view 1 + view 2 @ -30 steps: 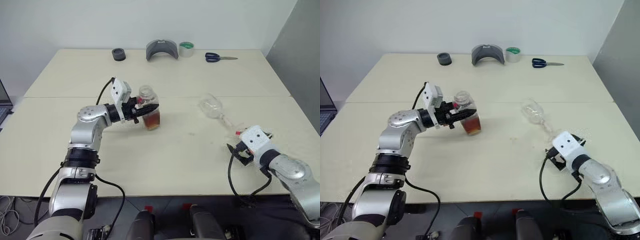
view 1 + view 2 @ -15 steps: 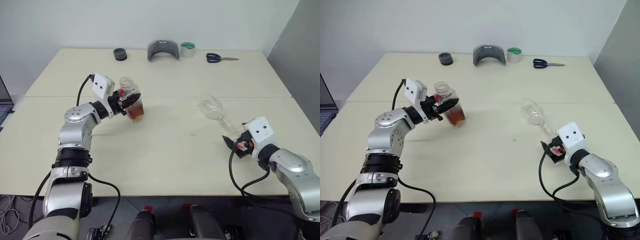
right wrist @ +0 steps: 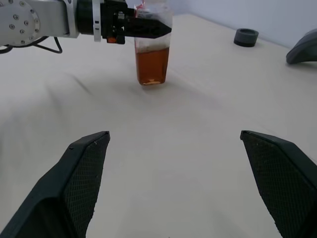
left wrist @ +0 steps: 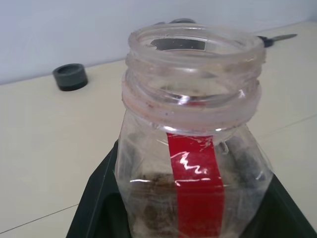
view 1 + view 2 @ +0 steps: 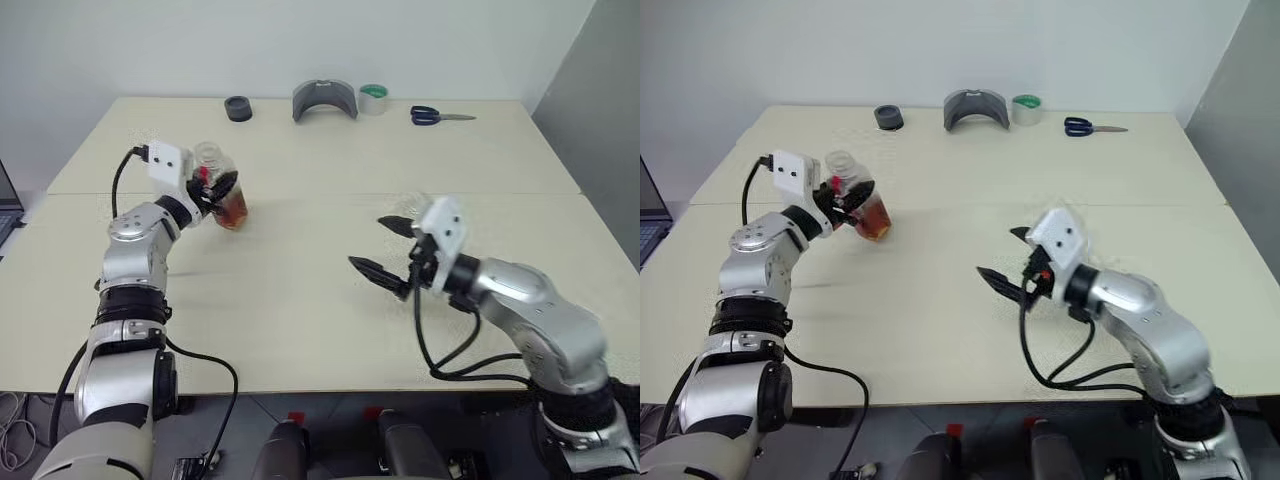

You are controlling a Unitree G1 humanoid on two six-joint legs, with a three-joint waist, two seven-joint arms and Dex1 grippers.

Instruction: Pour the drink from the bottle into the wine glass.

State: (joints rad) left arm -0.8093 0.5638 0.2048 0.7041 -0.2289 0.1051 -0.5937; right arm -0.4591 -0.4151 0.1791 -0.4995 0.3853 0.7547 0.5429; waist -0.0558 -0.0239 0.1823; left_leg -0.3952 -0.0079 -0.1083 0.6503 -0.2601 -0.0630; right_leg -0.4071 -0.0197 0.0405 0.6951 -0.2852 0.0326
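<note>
Along the table's (image 5: 300, 330) far edge lie cap (image 5: 237, 108), tape roll (image 5: 373, 98), scissors (image 5: 440, 116)

- My right gripper (image 3: 176, 186) has its two black fingers spread wide over bare table (image 3: 198, 148).
- Ahead, the left gripper (image 3: 141, 28) clamps the bottle (image 3: 152, 49) — upright, drink (image 3: 152, 67) in its lower part.
- Far back: a dark round cap (image 3: 246, 37) and a grey curved piece (image 3: 304, 49).

One bottle (image 5: 222, 193), one tape roll (image 5: 373, 98), one scissors (image 5: 438, 116), two grippers: left (image 5: 218, 188), right (image 5: 383, 248).
</note>
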